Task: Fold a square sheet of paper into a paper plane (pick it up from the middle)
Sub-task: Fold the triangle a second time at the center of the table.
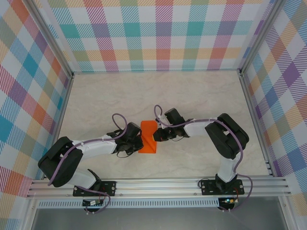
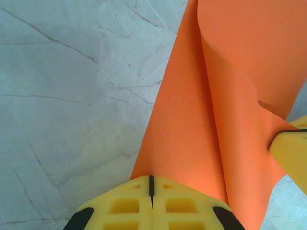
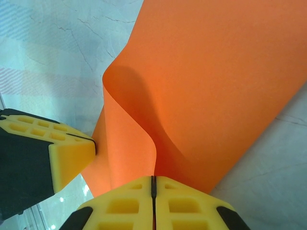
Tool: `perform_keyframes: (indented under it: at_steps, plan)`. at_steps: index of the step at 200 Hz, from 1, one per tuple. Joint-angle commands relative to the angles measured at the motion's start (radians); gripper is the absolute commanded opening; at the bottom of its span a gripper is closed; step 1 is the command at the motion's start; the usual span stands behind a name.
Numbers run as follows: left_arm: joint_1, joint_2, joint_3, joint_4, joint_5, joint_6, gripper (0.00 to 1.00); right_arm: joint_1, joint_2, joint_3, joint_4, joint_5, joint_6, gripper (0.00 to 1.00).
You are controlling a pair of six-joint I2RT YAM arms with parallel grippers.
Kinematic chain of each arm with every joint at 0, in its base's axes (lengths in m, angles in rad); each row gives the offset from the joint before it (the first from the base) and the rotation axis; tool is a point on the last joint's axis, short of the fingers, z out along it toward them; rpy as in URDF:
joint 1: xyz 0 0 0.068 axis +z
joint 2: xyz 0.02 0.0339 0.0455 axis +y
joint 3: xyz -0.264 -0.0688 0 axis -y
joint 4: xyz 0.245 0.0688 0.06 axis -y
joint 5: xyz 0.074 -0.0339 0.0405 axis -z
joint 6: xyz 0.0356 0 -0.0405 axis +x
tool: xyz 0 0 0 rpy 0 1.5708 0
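**Top external.** The square sheet of paper (image 1: 147,138) is at mid-table, slightly toward the near side, between the two arms. It reads as an upright orange slab rather than a flat square, so it looks doubled over or bowed. The left gripper (image 1: 136,143) meets it from the left and the right gripper (image 1: 157,133) from the right, both touching it. The table (image 1: 201,96) around it is bare pale marble.

**Left wrist.** The left gripper's jaws are pressed together with no gap, and the sheet's edge comes straight out of the seam, so it is clenched on the paper. The sheet rises away in a soft roll. The bend is rounded, and no pressed crease is visible in it. A yellow fingertip of the right gripper pinches the paper at the right edge of this view.

**Right wrist.** The right gripper's jaws are also closed tight on the sheet, whose near edge sits in the seam. The paper curls in a smooth S-shaped wave above it. The left gripper's fingers (image 3: 72,149) touch the sheet at lower left.

**Progress (judgement).** Pickup is done, and the sheet is held on two opposite sides and bowed. The centre fold is made, and a corner of the top layer is being drawn over diagonally for a nose fold. There are no finished nose folds or wings yet, so most of the paper plane is left to do.
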Motion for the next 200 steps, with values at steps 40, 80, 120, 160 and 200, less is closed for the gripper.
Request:
perform_keyframes:
  at_steps: [40, 80, 120, 160, 200]
  plan:
    - [-0.005, 0.018, 0.006, -0.05, -0.031, 0.021, 0.03, -0.006, 0.04, 0.048, -0.024, -0.014, -0.031, 0.07]
    - [-0.004, 0.017, 0.006, -0.05, -0.031, 0.021, 0.03, -0.005, 0.054, 0.055, -0.03, -0.017, -0.034, 0.07]
    - [-0.005, 0.01, 0.004, -0.051, -0.033, 0.021, 0.03, -0.005, 0.049, 0.043, -0.03, 0.004, -0.025, 0.07]
    - [-0.004, -0.006, 0.004, -0.052, -0.032, 0.023, 0.03, -0.005, 0.061, 0.037, -0.025, 0.008, -0.024, 0.07]
    - [-0.004, -0.074, 0.024, -0.071, -0.038, 0.039, 0.07, -0.005, 0.071, 0.036, -0.033, 0.022, -0.028, 0.07]
